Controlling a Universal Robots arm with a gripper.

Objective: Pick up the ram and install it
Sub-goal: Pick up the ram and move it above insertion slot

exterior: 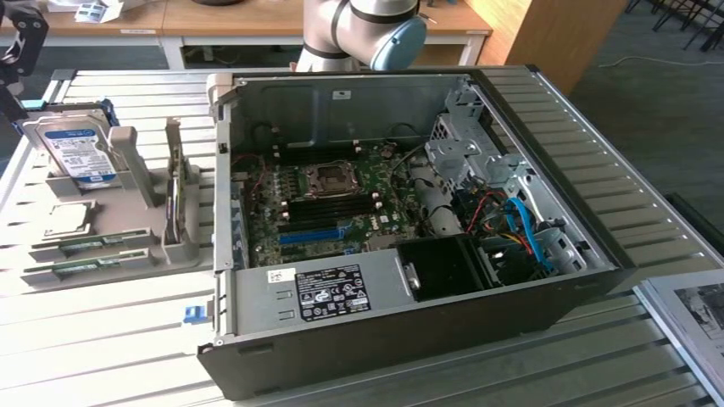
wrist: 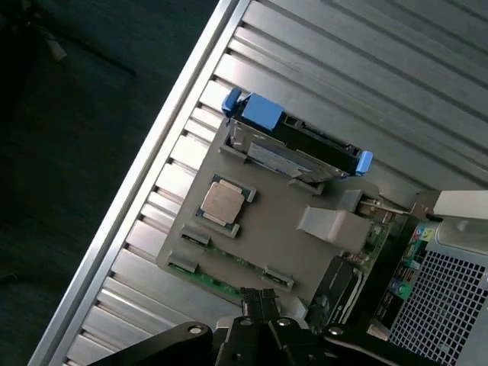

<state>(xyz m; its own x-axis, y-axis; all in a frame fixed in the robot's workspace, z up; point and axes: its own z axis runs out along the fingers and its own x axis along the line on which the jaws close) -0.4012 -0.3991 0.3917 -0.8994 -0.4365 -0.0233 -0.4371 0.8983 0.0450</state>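
The arm [exterior: 362, 34] reaches in over the slatted desk [exterior: 114, 339], behind the open computer case [exterior: 543, 314]. In the wrist view the jaws are closed tight together, with nothing visible between them. They hang above the desk, clear of everything on it.

The ram [wrist: 213, 282] lies flat in a slot along the edge of a grey tray [wrist: 282, 236], and that edge is the one nearest the jaws. It is the closest thing to them, lying just beyond their tips but not touching them. In the exterior view the ram [exterior: 85, 268] is on the tray's [exterior: 125, 222] front edge, with a second stick [exterior: 97, 244] lying parallel just behind it.

Further from the jaws than the ram sits a square processor chip [wrist: 223, 204]. Beyond that, at the tray's far edge, a hard drive [wrist: 297, 149] stands in blue brackets. The computer case [wrist: 450, 297] lies off to one side of the jaws, just beside the tray.
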